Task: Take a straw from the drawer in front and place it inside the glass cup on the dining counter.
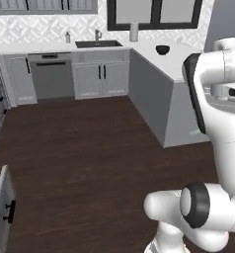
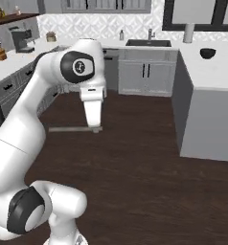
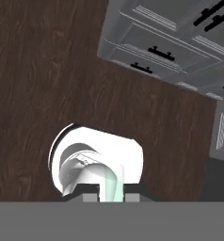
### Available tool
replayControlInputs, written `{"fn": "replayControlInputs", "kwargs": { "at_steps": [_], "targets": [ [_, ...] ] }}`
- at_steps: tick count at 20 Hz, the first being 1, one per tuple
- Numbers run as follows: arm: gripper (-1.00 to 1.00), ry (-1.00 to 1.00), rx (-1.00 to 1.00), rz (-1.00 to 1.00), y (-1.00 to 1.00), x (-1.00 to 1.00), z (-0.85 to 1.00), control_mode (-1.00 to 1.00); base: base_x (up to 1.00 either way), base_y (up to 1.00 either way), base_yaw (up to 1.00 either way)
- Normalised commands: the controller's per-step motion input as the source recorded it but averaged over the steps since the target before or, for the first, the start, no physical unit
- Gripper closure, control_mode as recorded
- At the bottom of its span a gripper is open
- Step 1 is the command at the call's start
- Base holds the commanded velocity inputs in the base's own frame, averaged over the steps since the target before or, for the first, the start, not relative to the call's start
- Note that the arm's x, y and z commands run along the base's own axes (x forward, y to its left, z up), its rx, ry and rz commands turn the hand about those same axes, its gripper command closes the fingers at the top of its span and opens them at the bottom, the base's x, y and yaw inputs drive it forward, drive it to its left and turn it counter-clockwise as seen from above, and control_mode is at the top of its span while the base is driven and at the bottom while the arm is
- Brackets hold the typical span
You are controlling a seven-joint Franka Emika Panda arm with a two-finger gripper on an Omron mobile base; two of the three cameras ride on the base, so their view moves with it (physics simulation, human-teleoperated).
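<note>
The long white marble dining counter with plain pale sides stands far at the right, well apart from the white robot arm, which hangs over the dark wooden floor. The small two-finger claw is closed on a thin pale green see-through straw, which sits between its tips. So I judge the picking is done. Carrying the straw to the counter and putting it in the clear glass cup is left. The cup is too faint to make out
</note>
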Motion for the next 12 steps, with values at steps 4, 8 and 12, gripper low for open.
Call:
{"fn": "replayControlInputs", "kwargs": {
  "at_steps": [4,8,12],
  "targets": [
    [1.0,0.0,0.0,0.0,0.0,0.0,0.0,1.0,0.99,-0.65,-0.38],
    [1.0,0.0,0.0,0.0,0.0,0.0,0.0,1.0,1.0,-0.57,-0.35],
    [1.0,0.0,0.0,0.0,0.0,0.0,0.0,1.0,1.0,-0.64,-0.31]
  ]
}}
